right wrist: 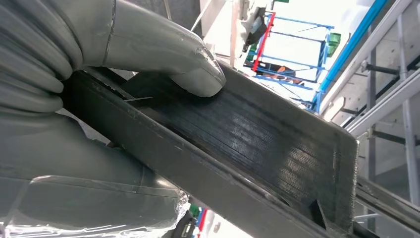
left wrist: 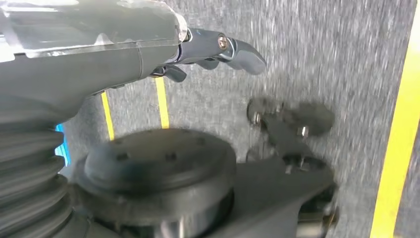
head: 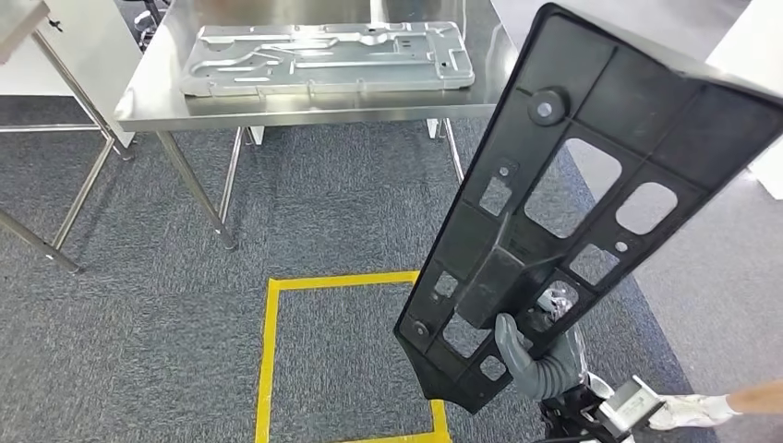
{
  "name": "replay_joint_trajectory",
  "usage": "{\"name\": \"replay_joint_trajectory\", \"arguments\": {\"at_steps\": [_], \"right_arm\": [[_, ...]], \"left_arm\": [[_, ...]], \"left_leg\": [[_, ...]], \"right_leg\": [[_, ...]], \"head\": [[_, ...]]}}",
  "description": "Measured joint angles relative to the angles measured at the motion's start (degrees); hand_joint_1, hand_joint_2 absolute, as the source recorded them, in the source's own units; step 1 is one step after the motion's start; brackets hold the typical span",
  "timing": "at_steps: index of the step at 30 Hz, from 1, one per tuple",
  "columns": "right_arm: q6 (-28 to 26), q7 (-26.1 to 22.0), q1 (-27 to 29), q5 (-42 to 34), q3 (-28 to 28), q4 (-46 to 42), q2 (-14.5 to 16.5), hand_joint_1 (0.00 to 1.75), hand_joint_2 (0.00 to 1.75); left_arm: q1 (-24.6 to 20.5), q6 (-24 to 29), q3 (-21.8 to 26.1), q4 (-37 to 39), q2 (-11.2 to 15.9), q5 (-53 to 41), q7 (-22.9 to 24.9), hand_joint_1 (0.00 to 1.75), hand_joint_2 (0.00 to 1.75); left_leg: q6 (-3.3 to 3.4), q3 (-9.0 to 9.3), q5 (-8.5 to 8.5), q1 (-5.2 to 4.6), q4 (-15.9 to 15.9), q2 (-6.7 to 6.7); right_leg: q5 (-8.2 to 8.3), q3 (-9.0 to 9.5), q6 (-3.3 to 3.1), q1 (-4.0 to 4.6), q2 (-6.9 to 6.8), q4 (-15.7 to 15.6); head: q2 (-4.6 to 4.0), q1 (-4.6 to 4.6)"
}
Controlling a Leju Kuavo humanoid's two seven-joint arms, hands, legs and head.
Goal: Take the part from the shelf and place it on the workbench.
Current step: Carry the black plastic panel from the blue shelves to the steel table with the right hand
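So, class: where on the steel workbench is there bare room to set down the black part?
The grey metal panel crowds the middle of the workbench. Bare steel borders it on the left end and along the front edge; the right hand holds the black part.

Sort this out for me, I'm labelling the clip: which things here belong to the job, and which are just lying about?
Job:
black part, held tilted above the floor
right hand, gripping its lower end
steel workbench, ahead

Lying about:
grey metal panel, flat on the workbench
yellow floor tape
left hand, holding nothing
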Motion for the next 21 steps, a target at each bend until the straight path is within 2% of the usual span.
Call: {"name": "replay_joint_trajectory", "arguments": {"at_steps": [2, 3, 4, 5, 7, 8, 9, 12, 14, 15, 17, 18, 19, 20, 21], "right_arm": [[0.0, 0.0, 0.0, 0.0, 0.0, 0.0, 0.0, 1.75, 1.75], [0.0, 0.0, 0.1, 0.0, 0.0, 0.1, 0.0, 1.75, 1.75], [0.0, 0.0, 0.1, -0.1, 0.0, 0.1, -0.1, 1.75, 1.75], [0.1, 0.0, 0.1, -0.1, 0.0, 0.2, -0.1, 1.75, 1.75], [0.1, 0.0, 0.0, -0.2, 0.0, 0.2, -0.1, 1.75, 1.75], [0.1, 0.0, -0.1, -0.2, 0.0, 0.2, -0.2, 1.75, 1.75], [0.1, 0.0, -0.2, -0.3, 0.0, 0.2, -0.2, 1.75, 1.75], [0.1, 0.0, -0.2, -0.5, 0.0, 0.2, -0.2, 1.75, 1.75], [0.1, -0.1, -0.3, -0.6, 0.0, 0.2, -0.3, 1.75, 1.75], [0.1, -0.1, -0.3, -0.6, 0.0, 0.2, -0.3, 1.75, 1.75], [0.1, -0.1, -0.2, -0.7, 0.0, 0.2, -0.3, 1.75, 1.75], [0.1, -0.1, -0.2, -0.7, 0.0, 0.2, -0.3, 1.75, 1.75], [0.1, -0.1, -0.1, -0.7, 0.0, 0.2, -0.3, 1.75, 1.75], [0.1, -0.1, -0.1, -0.7, 0.0, 0.2, -0.3, 1.75, 1.75], [0.1, -0.1, 0.0, -0.7, 0.0, 0.2, -0.3, 1.75, 1.75]], "left_arm": [[0.0, 0.0, 0.0, 0.0, 0.0, 0.0, 0.0, 0.0, 1.75], [0.0, 0.0, -0.1, 0.0, 0.0, 0.0, 0.0, 0.0, 1.75], [0.1, 0.0, -0.1, 0.0, 0.0, 0.0, 0.0, 0.0, 1.75], [0.1, 0.0, -0.1, 0.0, 0.0, 0.0, 0.0, 0.0, 1.75], [0.1, 0.0, -0.2, 0.0, 0.0, 0.1, 0.0, 0.0, 1.75], [0.0, 0.0, -0.3, 0.0, 0.0, 0.1, 0.0, 0.0, 1.75], [0.0, 0.0, -0.3, 0.0, 0.0, 0.2, 0.0, 0.0, 1.75], [0.0, 0.0, -0.3, 0.0, 0.0, 0.3, 0.0, 0.0, 1.75], [0.0, 0.0, -0.3, 0.0, 0.0, 0.3, 0.0, 0.0, 1.75], [0.0, 0.0, -0.3, 0.0, 0.0, 0.3, 0.0, 0.0, 1.75], [0.0, 0.0, -0.4, 0.0, 0.0, 0.3, 0.0, 0.0, 1.75], [0.1, 0.0, -0.4, 0.0, 0.0, 0.3, 0.0, 0.0, 1.75], [0.1, 0.0, -0.4, 0.0, 0.0, 0.3, 0.0, 0.0, 1.75], [0.1, -0.1, -0.4, 0.0, 0.0, 0.3, 0.0, 0.0, 1.75], [0.1, -0.1, -0.4, 0.0, 0.0, 0.3, 0.0, 0.0, 1.75]], "left_leg": [[0.2, -0.02, 0.02, -0.06, -0.1, 0.02], [0.22, -0.01, 0.0, -0.08, -0.1, 0.01], [0.22, 0.02, -0.04, -0.09, 0.0, -0.01], [0.18, 0.09, -0.09, -0.08, 0.0, -0.04], [-0.07, 0.33, -0.27, -0.08, 0.0, -0.13], [-0.3, 0.35, -0.41, -0.2, 0.2, -0.16], [-0.58, 0.33, -0.51, -0.3, 0.2, -0.17], [-1.58, 0.22, -0.72, -0.4, 0.2, -0.14], [-2.14, -0.27, -1.9, -0.3, 1.8, -0.12], [-2.36, -1.32, -3.34, -0.23, 4.2, -0.11], [-2.7, -5.0, -7.0, -0.05, 12.0, -0.11], [-2.83, -6.78, -8.13, 0.02, 15.5, -0.11], [-2.9, -7.75, -8.18, 0.07, 17.1, -0.11], [-2.89, -7.57, -6.99, 0.1, 16.4, -0.11], [-2.8, -6.3, -4.94, 0.11, 13.4, -0.11]], "right_leg": [[-3.23, -3.59, 0.35, -0.19, -0.01, 7.2], [-3.94, -5.07, 0.51, -0.31, -0.03, 9.9], [-3.58, -5.68, 0.63, -0.42, -0.05, 10.9], [-2.16, -5.19, 0.66, -0.52, -0.08, 9.6], [1.8, -1.78, 0.45, -0.62, -0.21, 2.2], [3.1, -0.17, 0.22, -0.54, -0.27, -1.3], [3.72, 0.83, -0.04, -0.43, -0.29, -3.5], [3.74, 1.12, -0.94, -0.21, -0.16, -4.6], [3.83, 1.44, -1.58, -0.44, -0.19, -5.0], [3.85, 1.62, -1.84, -0.58, -0.25, -5.2], [3.69, 1.75, -2.13, -0.5, -0.33, -5.2], [3.63, 1.79, -2.21, -0.46, -0.33, -5.2], [3.54, 1.88, -2.23, -0.42, -0.31, -5.2], [3.42, 2.05, -2.19, -0.41, -0.25, -5.2], [3.25, 2.29, -2.1, -0.42, -0.18, -5.1]], "head": [[0.0, 0.0], [0.0, 0.0], [0.0, 0.0], [0.0, 0.0], [0.0, 0.0], [0.0, 0.0], [0.0, 0.0], [0.0, -0.01], [0.0, -0.02], [0.0, -0.02], [0.0, -0.02], [0.0, -0.02], [0.0, -0.02], [0.0, -0.02], [0.0, -0.02]]}}
